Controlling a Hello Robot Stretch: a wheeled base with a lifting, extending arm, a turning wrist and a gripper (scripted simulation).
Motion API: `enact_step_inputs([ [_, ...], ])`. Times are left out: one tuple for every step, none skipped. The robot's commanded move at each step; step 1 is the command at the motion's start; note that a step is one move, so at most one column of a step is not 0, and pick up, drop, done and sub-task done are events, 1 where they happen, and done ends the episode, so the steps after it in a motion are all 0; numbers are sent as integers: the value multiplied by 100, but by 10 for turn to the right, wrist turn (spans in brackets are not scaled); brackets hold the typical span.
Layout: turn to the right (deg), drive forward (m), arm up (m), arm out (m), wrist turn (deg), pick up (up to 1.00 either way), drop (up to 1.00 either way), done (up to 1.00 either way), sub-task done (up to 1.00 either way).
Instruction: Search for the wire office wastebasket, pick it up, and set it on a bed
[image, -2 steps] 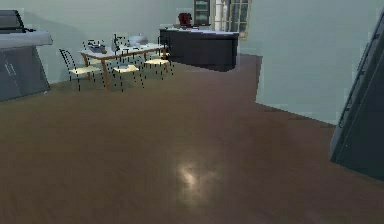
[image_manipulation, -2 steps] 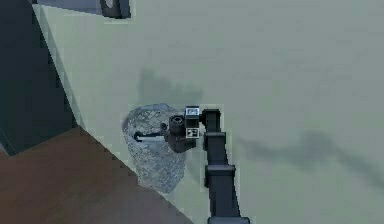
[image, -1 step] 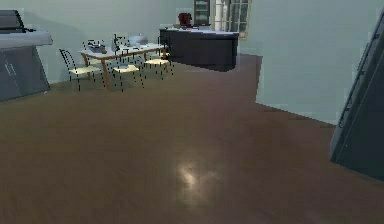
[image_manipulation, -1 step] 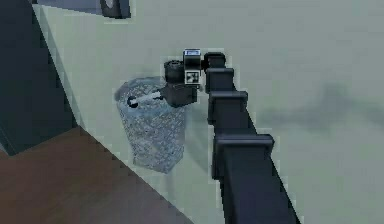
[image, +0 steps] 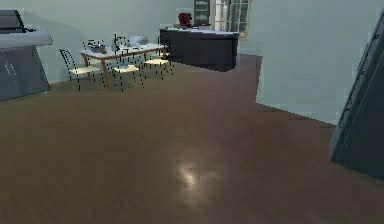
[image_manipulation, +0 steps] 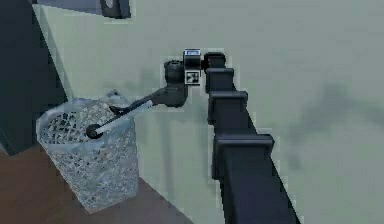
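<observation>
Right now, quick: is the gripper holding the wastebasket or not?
Gripper: at the wastebasket rim; cannot tell whether it holds it, or how the jaws stand.

Dark wood floor (image: 150, 150) with a glare patch near centre; dining table (image: 120, 52) upper left, cluttered top, chairs (image: 127, 70) around it; dark counter (image: 200, 47) behind, red item (image: 185, 18) on top; grey cabinet (image: 20, 62) at left edge; pale wall (image: 310, 55) right; dark panel (image: 362, 110) at right edge.
</observation>
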Motion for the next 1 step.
enact_step_inputs([
  [0, 0, 0, 0, -450, 0, 0, 0, 0],
])
